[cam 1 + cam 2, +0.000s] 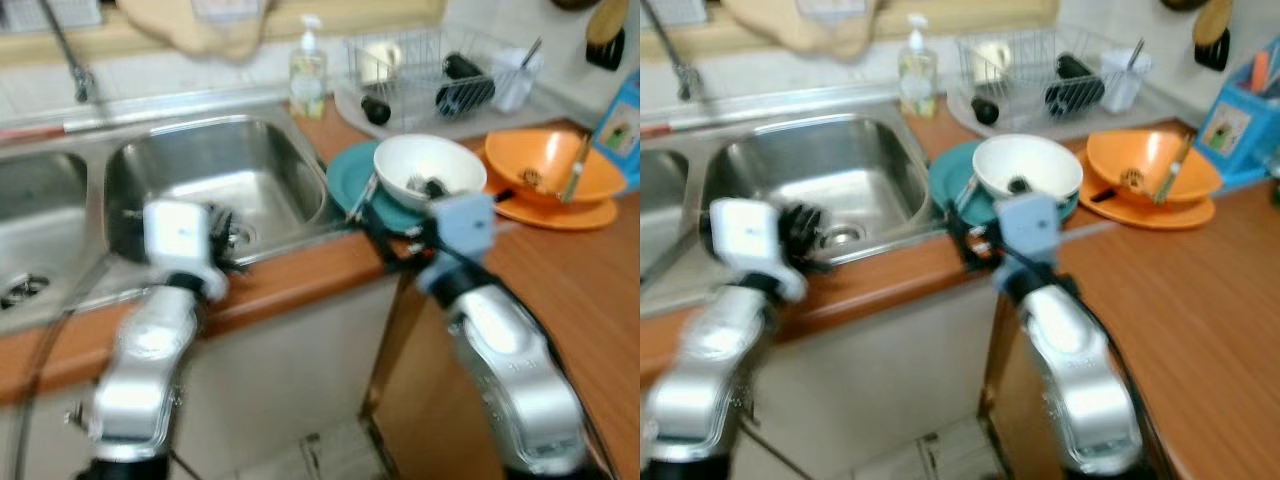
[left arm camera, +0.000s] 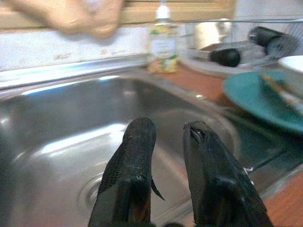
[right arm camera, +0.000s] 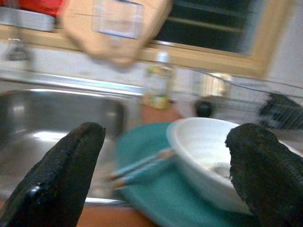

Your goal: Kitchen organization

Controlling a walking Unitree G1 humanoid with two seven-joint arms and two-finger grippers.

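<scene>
The white bowl (image 1: pixel 428 170) sat on a teal plate (image 1: pixel 350 180) on the wooden counter (image 1: pixel 570 290), just beside the steel sink (image 1: pixel 210 170) on its drying-rack side, and a pair of chopsticks (image 3: pixel 142 168) lay across the plate's rim on the side nearer the sink. The right gripper (image 3: pixel 165 179) hovered at the counter edge just short of the bowl, its two black fingers spread wide apart and empty, the bowl's rim lying between them in the right wrist view. The left gripper (image 2: pixel 168 156) hung over the near edge of the sink basin, its fingers a little apart and holding nothing. Beyond the bowl, away from the sink, an orange bowl (image 1: pixel 550 165) rested on an orange plate (image 1: pixel 560 212) with a utensil leaning in it, and behind the bowl stood a soap bottle (image 1: pixel 307 70) and a wire dish rack (image 1: pixel 440 70). The bowl looked like glazed ceramic: probably stiff, fairly heavy, slippery if wet, and breakable if knocked against the plate or the steel. Its thick rim on the near side seemed the best place to pinch, one finger inside and one outside. Something dark lay in its bottom, too blurred to name.
</scene>
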